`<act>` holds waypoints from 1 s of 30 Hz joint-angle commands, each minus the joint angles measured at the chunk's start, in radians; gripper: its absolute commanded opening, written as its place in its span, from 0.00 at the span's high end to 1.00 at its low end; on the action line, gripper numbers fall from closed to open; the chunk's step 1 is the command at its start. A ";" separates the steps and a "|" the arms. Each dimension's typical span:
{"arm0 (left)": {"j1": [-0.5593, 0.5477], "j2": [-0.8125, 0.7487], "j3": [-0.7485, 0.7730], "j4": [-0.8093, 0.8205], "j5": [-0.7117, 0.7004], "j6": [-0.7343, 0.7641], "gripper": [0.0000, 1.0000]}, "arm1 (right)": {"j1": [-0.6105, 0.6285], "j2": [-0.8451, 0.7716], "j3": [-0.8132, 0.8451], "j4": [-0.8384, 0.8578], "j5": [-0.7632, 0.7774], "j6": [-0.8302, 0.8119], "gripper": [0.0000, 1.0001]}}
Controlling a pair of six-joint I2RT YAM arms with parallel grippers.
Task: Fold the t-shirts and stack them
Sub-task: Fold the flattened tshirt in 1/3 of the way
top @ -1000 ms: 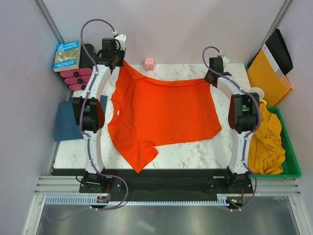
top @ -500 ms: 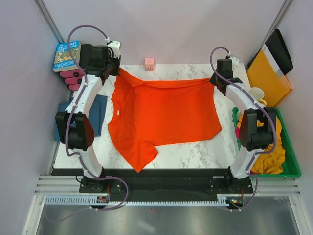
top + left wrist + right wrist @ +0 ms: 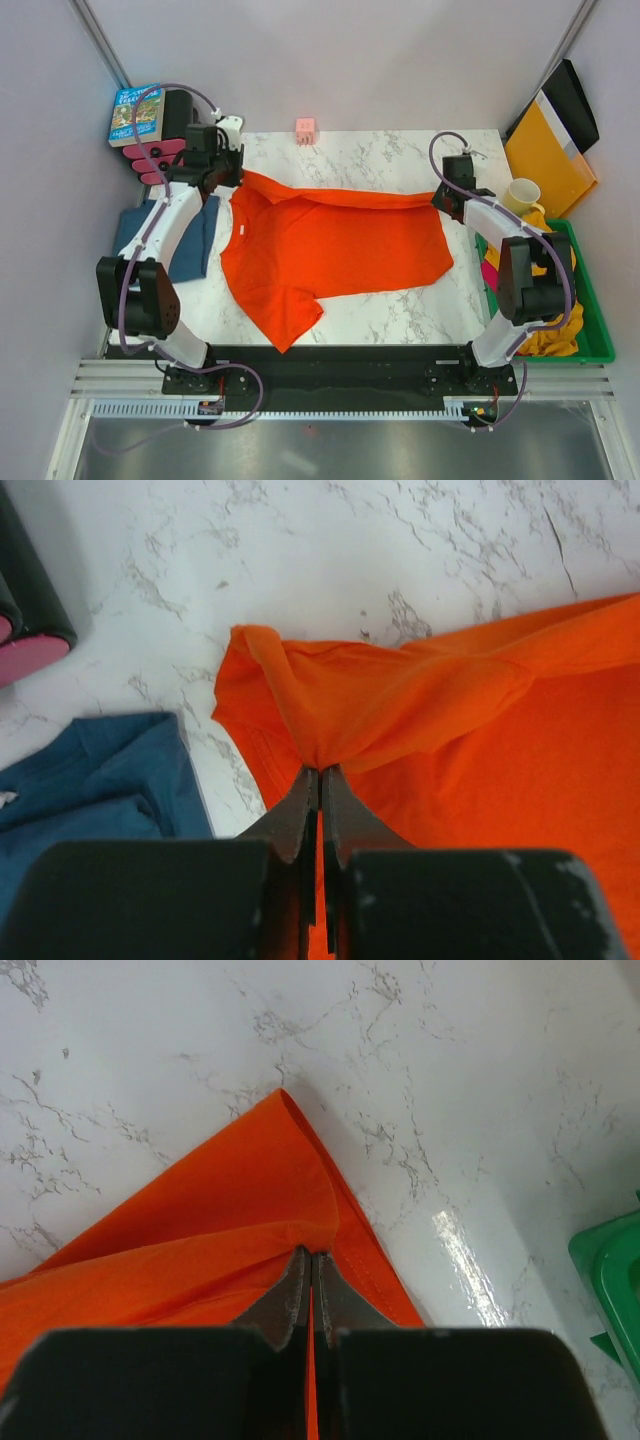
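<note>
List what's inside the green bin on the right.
A mustard-yellow shirt fills the green bin, with a pink cloth at its inner edge. The right arm covers much of it, so anything underneath is hidden.

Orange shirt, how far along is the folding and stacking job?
Done: the blue shirt looks folded at the table's left edge. In hand: the left pincer and right pincer each pinch a far corner of the orange shirt, first fold unfinished. Left: the yellow shirt and pink shirt wait in the green bin.
</note>
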 commanded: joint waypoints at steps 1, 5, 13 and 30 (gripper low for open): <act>0.006 -0.118 -0.125 0.009 0.031 -0.032 0.98 | -0.002 -0.023 -0.014 0.015 0.025 0.028 1.00; 0.006 -0.167 -0.225 0.009 0.040 -0.022 0.98 | -0.002 -0.003 -0.015 0.009 0.034 0.037 1.00; 0.006 -0.242 -0.339 -0.026 0.063 -0.006 0.98 | -0.002 0.026 -0.026 -0.010 0.063 0.046 1.00; 0.006 -0.227 -0.445 -0.086 0.086 0.029 0.98 | -0.005 0.043 -0.040 -0.060 0.102 0.066 1.00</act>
